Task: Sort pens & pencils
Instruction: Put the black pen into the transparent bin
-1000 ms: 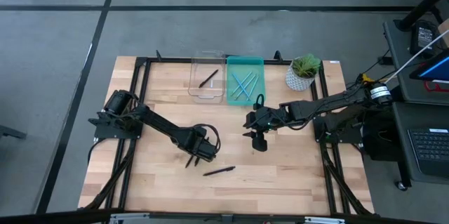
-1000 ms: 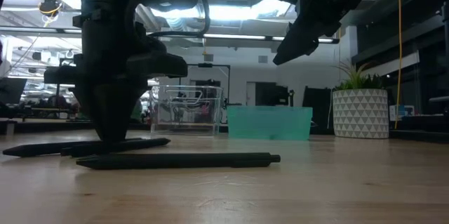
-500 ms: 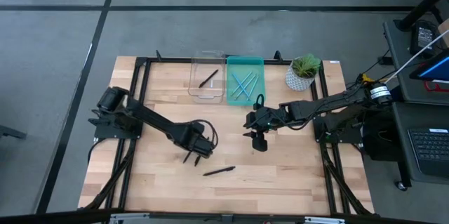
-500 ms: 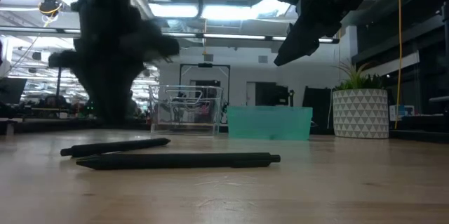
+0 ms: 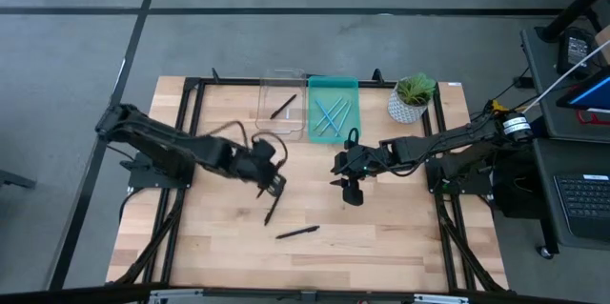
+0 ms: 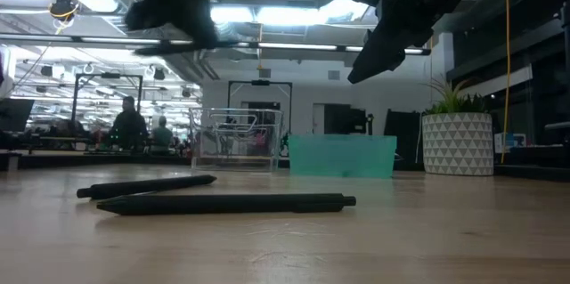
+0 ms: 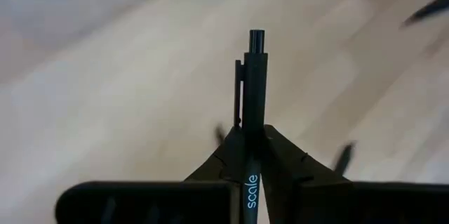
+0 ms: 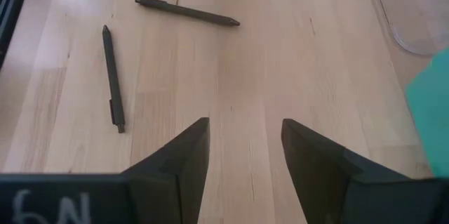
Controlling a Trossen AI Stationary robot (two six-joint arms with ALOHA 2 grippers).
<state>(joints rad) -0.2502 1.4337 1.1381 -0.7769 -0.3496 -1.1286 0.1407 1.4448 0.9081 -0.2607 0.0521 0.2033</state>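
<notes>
My left gripper (image 5: 271, 178) is raised above the table's middle, shut on a black pen (image 7: 253, 76). It shows blurred at the top of the low view (image 6: 183, 4). Two more black pens lie flat on the wood, one (image 5: 272, 211) below that gripper and one (image 5: 297, 233) nearer the near edge. Both also show in the right wrist view (image 8: 112, 76) (image 8: 186, 12). My right gripper (image 5: 351, 190) hovers open right of centre, touching nothing (image 8: 242, 154). My left gripper pinches the black pen's barrel (image 7: 252, 150) between its two fingers. The pen lies along the fingers, and its clip end (image 7: 255, 41) sticks out past the fingertips. It is lifted clear of the table.
A clear bin (image 5: 267, 118) with one black pen in it and a teal bin (image 5: 351, 123) with several pencils stand side by side at the far edge. A potted plant (image 5: 412, 99) stands to their right. Bare wood lies between the arms and along the near edge.
My left gripper has risen from the table and moved toward the far edge, carrying one black pen that lay on the wood a second ago. The other two pens have stayed where they were.
</notes>
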